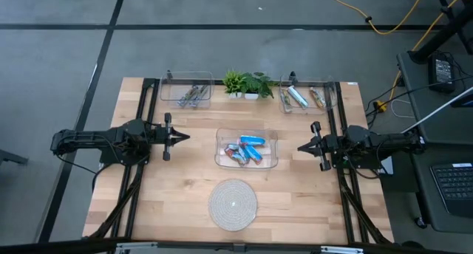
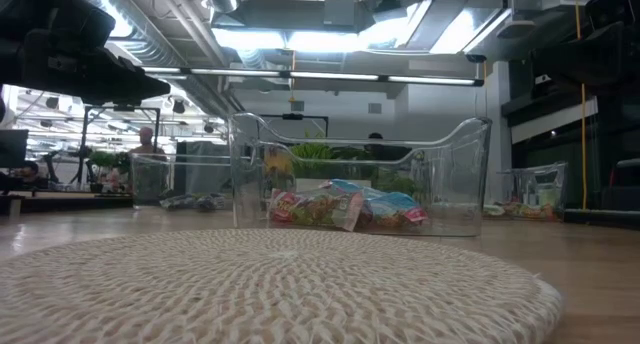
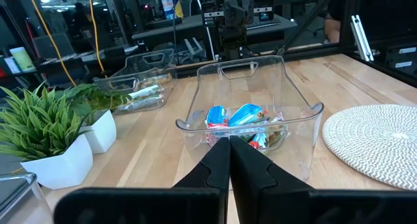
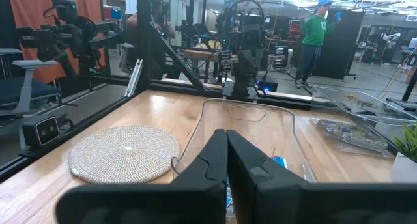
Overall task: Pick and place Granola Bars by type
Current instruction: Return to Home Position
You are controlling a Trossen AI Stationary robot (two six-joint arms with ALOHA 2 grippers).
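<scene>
Several wrapped granola bars [image 1: 247, 149], bright blue and blue with orange print, lie in the clear middle bin [image 1: 222, 159]; the left wrist view shows them too [image 3: 244, 120]. Silvery-brown bars [image 1: 191, 97] lie in the far left bin [image 1: 186, 78]. Blue and orange-printed bars [image 1: 299, 97] lie in the far right bin [image 1: 332, 91]. My left gripper [image 1: 185, 136] hangs shut at the left of the middle bin, level and pointing at it, with nothing in it. My right gripper [image 1: 301, 147] hangs shut at the right of the middle bin, also level and bare.
A round woven mat [image 1: 233, 204] lies near the table's front edge. A green plant in white pots [image 1: 247, 84] stands between the two far bins. Black frame rails [image 1: 140, 173] run along both table sides. A person in green [image 4: 315, 35] stands in the room beyond.
</scene>
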